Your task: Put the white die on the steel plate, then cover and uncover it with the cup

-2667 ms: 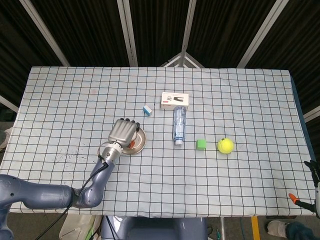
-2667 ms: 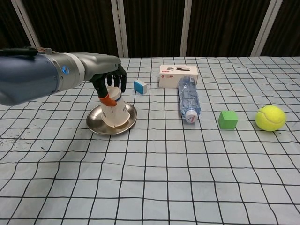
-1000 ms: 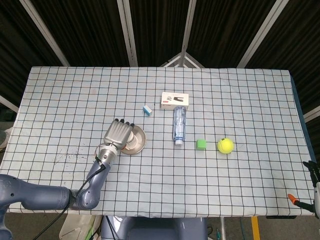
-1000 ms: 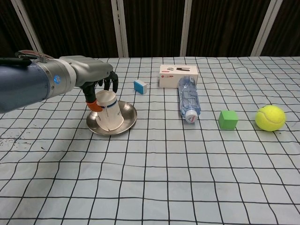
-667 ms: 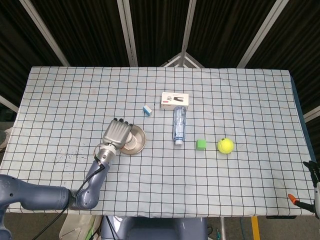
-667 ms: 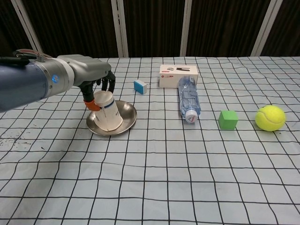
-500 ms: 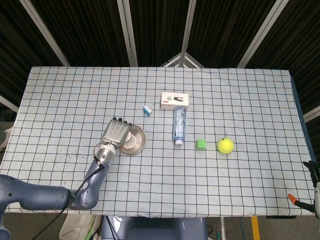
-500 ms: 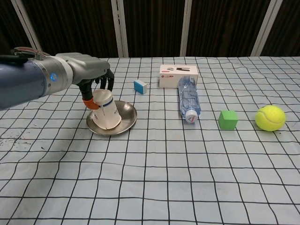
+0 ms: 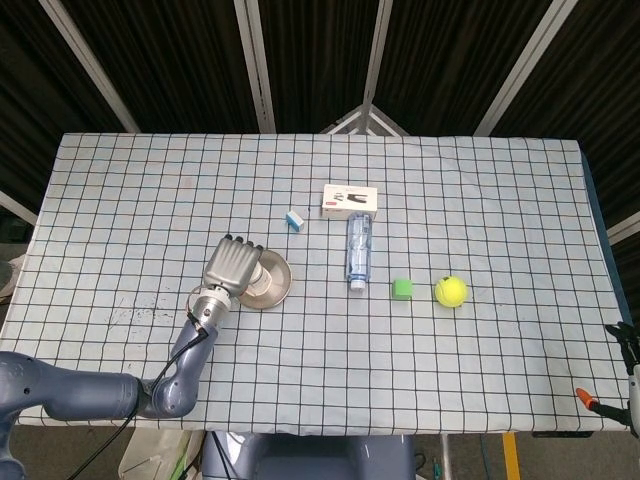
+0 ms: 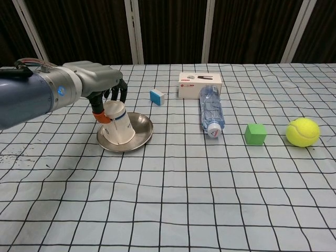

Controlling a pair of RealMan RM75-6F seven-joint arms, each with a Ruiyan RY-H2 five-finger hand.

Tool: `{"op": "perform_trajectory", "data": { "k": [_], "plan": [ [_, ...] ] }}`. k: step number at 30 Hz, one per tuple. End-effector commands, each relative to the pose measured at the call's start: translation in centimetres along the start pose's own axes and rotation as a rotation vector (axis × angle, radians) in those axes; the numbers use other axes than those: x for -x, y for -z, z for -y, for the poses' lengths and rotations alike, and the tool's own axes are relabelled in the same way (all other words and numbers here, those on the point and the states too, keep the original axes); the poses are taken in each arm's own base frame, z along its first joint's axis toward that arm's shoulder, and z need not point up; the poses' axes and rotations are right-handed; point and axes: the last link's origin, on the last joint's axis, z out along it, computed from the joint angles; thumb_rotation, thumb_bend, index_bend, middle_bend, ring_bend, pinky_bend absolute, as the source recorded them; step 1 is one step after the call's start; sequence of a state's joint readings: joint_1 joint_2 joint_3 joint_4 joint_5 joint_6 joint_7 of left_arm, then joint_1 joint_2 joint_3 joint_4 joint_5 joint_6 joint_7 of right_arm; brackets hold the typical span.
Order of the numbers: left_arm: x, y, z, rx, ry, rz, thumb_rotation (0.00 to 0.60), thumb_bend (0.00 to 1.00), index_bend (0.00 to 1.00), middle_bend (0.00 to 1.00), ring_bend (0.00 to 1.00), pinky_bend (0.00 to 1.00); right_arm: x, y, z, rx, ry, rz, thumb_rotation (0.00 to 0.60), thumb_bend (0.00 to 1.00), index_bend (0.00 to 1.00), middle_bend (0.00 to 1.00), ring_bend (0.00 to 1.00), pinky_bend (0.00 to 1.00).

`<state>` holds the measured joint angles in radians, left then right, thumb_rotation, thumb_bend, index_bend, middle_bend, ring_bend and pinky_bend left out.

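The round steel plate [image 10: 125, 137] is sitting toward the near left of the checked cloth, and the robot's left hand [image 10: 105, 92] is grasping the white paper cup [image 10: 118, 123] upside down over it. The cup is leaning, its closed end tipped back to the left under the fingers, its open mouth resting low on the plate's left part. The white die is not showing in either view; I am judging that it is lying under the tilted cup or behind it, so the placing step looks done and the covering step looks reached. Whether the cup is going down or coming up cannot be told from this pose. What is left, at the least, is taking the cup fully clear of the plate and setting it aside.

Further right, a green cube [image 10: 255, 133] and a yellow tennis ball [image 10: 303, 132] are sitting apart from each other. Behind them a clear plastic bottle [image 10: 211, 109] is lying on its side, and a small blue-and-white block [image 10: 156, 96] and a white carton [image 10: 199, 85] are resting farther back.

The right hand is showing at the right edge of the head view.
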<state>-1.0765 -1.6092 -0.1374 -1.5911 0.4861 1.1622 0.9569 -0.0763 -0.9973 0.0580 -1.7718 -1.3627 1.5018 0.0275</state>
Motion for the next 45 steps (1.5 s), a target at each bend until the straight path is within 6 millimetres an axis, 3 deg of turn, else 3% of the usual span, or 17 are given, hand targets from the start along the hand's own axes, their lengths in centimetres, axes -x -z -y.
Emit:
{"op": "perform_trajectory", "data": {
  "k": [1, 14, 33, 45],
  "plan": [
    [-0.2, 0.0, 0.1, -0.003, 0.003, -0.009, 0.6, 0.44, 0.43, 0.44, 0.31, 0.31, 0.0, 0.0, 0.0, 0.0, 0.001, 0.001, 0.6, 0.04, 0.18, 0.12, 0.12, 0.02],
    [-0.2, -0.8, 0.7, -0.031, 0.019, -0.039, 0.6, 0.44, 0.43, 0.44, 0.31, 0.3, 0.1, 0.0, 0.1, 0.0, 0.0, 0.004, 0.6, 0.04, 0.18, 0.12, 0.12, 0.02],
    [0.9, -1.2, -2.4, 0.134, 0.082, -0.132, 0.6, 0.45, 0.44, 0.45, 0.32, 0.3, 0.1, 0.0, 0.0, 0.002, -0.004, 0.004, 0.6, 0.04, 0.18, 0.12, 0.12, 0.02],
    [1.0, 0.0, -0.6, 0.183, 0.176, -0.012, 0.6, 0.47, 0.45, 0.45, 0.32, 0.3, 0.1, 0.1, 0.2, 0.001, -0.001, 0.007, 0.6, 0.04, 0.18, 0.12, 0.12, 0.02]
  ]
}}
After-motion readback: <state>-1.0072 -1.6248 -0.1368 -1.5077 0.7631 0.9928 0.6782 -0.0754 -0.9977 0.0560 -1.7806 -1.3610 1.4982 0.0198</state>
